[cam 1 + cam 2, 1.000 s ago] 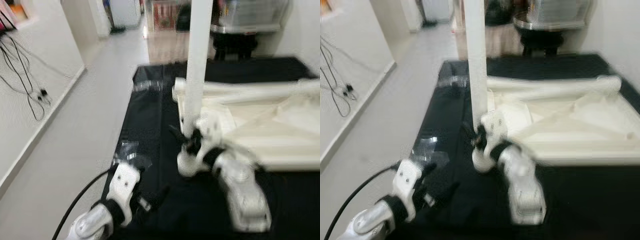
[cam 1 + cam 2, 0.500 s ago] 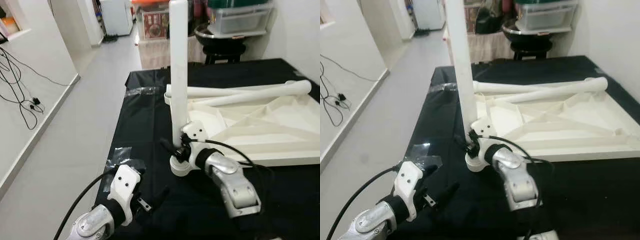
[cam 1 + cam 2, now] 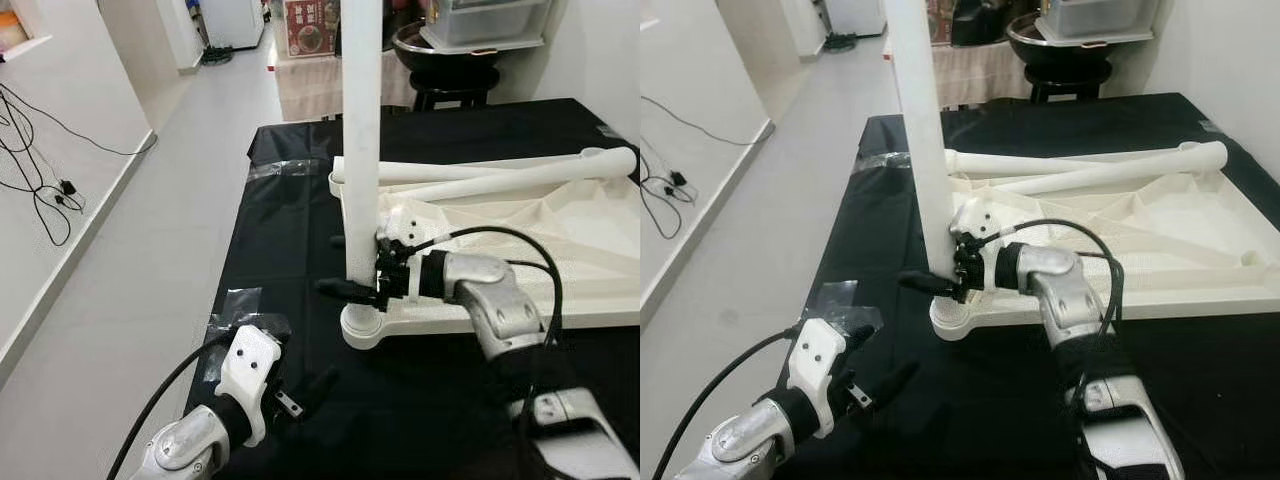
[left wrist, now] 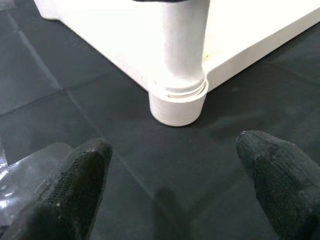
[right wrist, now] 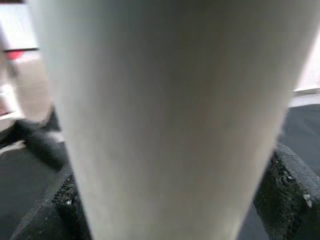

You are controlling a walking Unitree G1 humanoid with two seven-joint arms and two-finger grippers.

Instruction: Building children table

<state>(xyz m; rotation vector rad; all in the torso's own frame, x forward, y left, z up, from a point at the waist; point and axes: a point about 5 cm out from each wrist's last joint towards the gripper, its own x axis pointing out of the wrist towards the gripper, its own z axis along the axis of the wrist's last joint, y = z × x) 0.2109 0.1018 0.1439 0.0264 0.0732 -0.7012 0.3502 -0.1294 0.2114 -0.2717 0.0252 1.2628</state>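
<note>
Head views: white leg [image 3: 360, 130] upright in corner socket of upturned white tabletop [image 3: 1160, 250] on black mat [image 3: 300, 230]; right gripper [image 3: 368, 285] jaws clamped on leg. Left wrist: left gripper [image 4: 172, 185] jaws apart near socket. No readable writing.

No readable text or labels.

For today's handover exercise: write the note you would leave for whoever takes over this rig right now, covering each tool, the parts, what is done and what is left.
Right tool: shut around the upright white plastic table leg, low on it, just above the corner socket.
Left tool: open, empty, low over the black mat, facing that socket.
White upturned tabletop lies on the mat; two more white legs rest across its far edge.
Done: one leg stands in its socket.
Left: remaining legs.
</note>
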